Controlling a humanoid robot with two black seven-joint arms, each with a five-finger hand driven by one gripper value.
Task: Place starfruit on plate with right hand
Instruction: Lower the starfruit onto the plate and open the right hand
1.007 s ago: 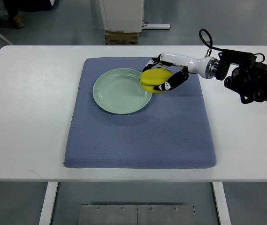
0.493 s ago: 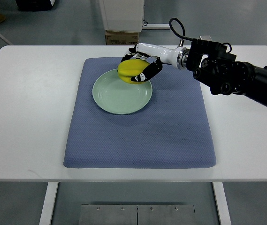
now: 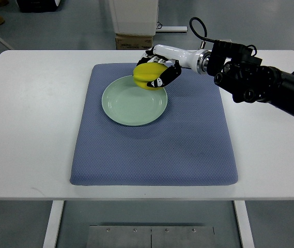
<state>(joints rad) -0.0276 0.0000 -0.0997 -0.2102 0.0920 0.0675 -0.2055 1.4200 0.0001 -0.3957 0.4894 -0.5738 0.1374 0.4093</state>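
Now the right hand is gripping the yellow starfruit over the far rim of the plate, fingers wrapping its ridged sides, which likely suits a light, waxy, easily bruised fruit.

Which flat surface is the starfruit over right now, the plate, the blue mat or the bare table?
The pale green plate: the starfruit, gripped in the right hand, overlaps its far right rim, though partly over the blue mat too.
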